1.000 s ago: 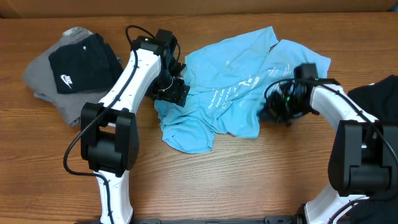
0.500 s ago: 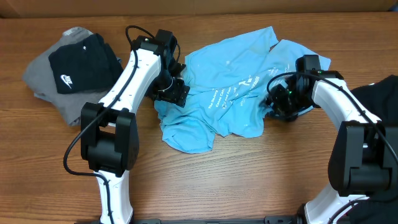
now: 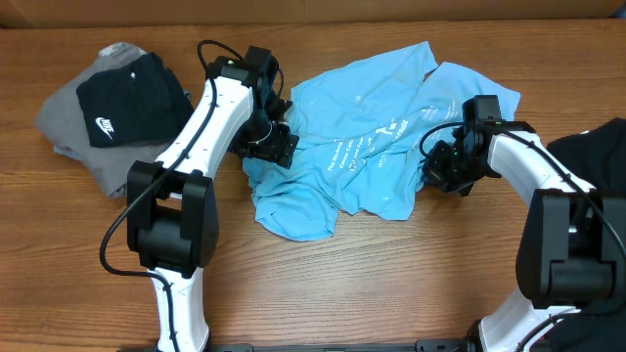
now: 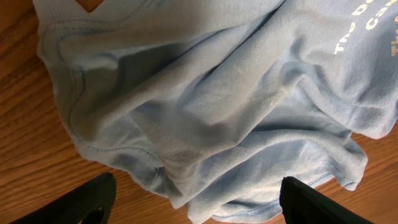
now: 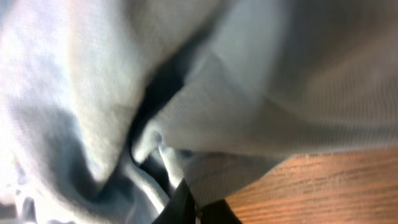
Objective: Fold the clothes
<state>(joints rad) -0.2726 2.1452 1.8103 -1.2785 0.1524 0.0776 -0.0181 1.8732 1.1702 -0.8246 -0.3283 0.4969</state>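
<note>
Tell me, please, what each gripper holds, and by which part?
Right gripper pinches the light blue T-shirt by an edge fold; left gripper, open, holds nothing.

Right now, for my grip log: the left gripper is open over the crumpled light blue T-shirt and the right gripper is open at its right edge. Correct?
No: the right gripper is shut, not open, at the right edge of the light blue T-shirt; the right wrist view shows it.

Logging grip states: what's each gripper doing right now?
Left gripper: open, holding nothing, over the T-shirt.
Right gripper: shut at the T-shirt's edge; grip on cloth unclear.
</note>
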